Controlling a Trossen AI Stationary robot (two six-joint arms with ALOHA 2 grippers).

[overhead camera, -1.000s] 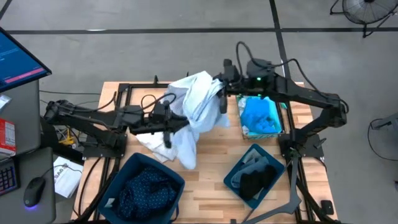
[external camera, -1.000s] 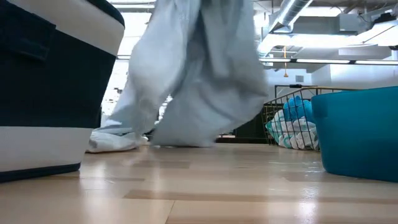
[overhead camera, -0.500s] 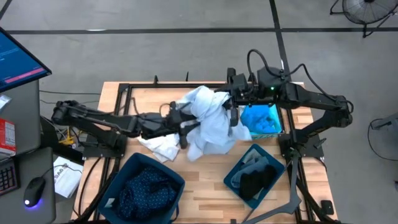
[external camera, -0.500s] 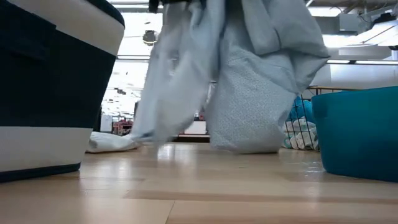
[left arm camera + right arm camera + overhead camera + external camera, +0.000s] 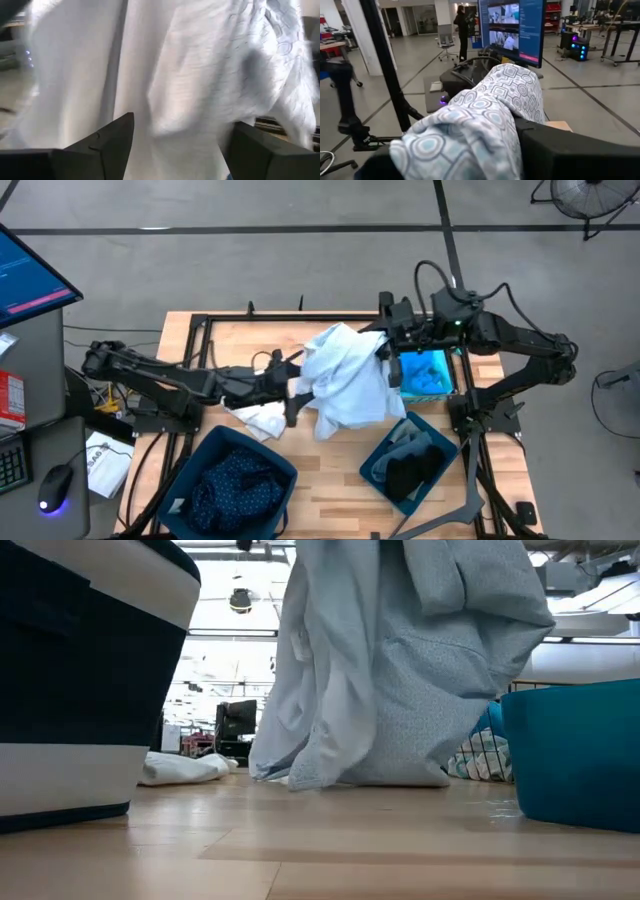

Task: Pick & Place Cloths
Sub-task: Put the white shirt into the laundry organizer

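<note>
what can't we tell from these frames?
- Right gripper's grip: the pale blue cloth is draped over it in the high and right wrist views.
- Left gripper: the wrist view shows open fingers, cloth beyond; contact unclear, blurred.
- Wire basket: partly hidden by the right arm from above, by the cloth in the low view.

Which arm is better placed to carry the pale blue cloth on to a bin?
Probably the right. Its hand is shut on the pale blue cloth, which hangs from it beside the wire basket. The left hand is open beside the cloth.
</note>
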